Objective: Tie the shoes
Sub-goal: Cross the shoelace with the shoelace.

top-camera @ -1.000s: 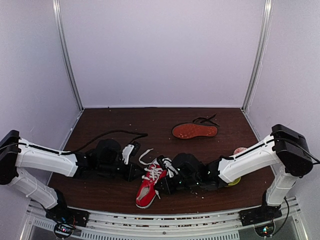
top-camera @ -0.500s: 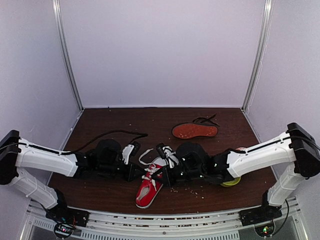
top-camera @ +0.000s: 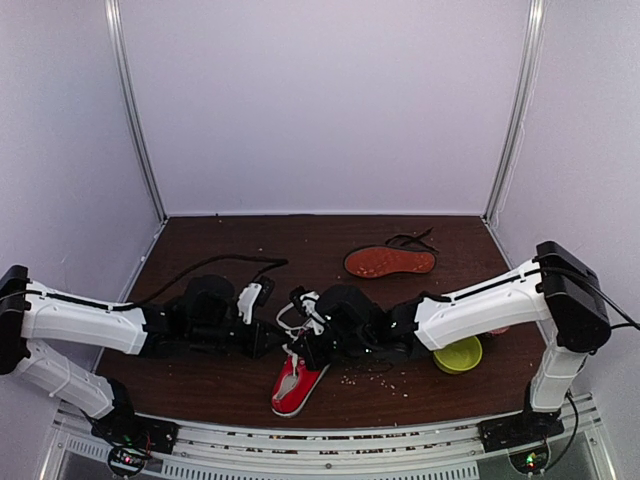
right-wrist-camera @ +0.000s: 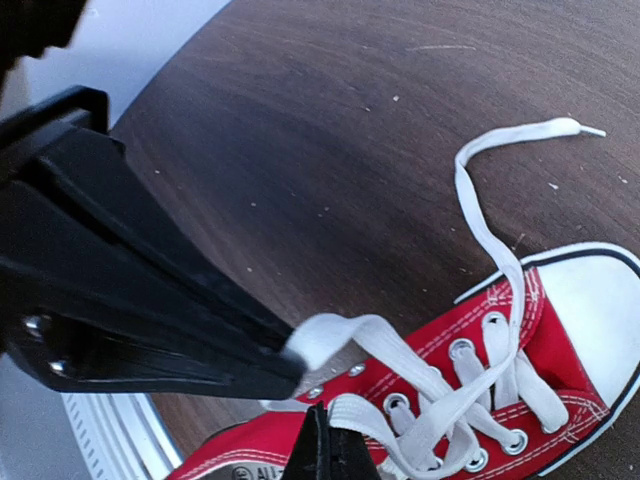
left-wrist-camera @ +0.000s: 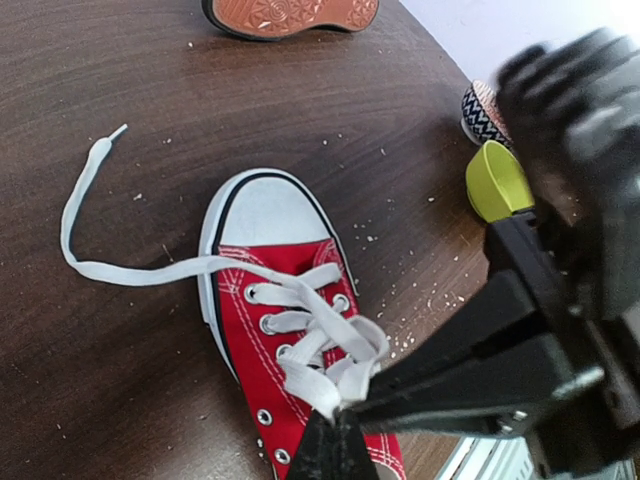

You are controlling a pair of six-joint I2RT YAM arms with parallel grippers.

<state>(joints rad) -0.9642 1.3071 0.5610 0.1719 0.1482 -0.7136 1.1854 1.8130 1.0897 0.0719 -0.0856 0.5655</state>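
We stretch low and inward from both sides, meeting above the red sneaker (top-camera: 295, 385), left gripper (left-wrist-camera: 330, 425) and right gripper (right-wrist-camera: 322, 437) each clamped on its white laces (left-wrist-camera: 320, 350)

Our left wrist view blurs the body of the right gripper (left-wrist-camera: 352, 398) and cuts the red sneaker (left-wrist-camera: 270, 300) at the heel and the black shoe (left-wrist-camera: 290, 14) along the top edge. From above, both arms hide most of the sneaker's laces (left-wrist-camera: 318, 350) from us.

Red sneaker (top-camera: 296, 385) upright, near-centre, white laces (left-wrist-camera: 300, 320) untied; black shoe (top-camera: 390, 262) sole-up, farther back.
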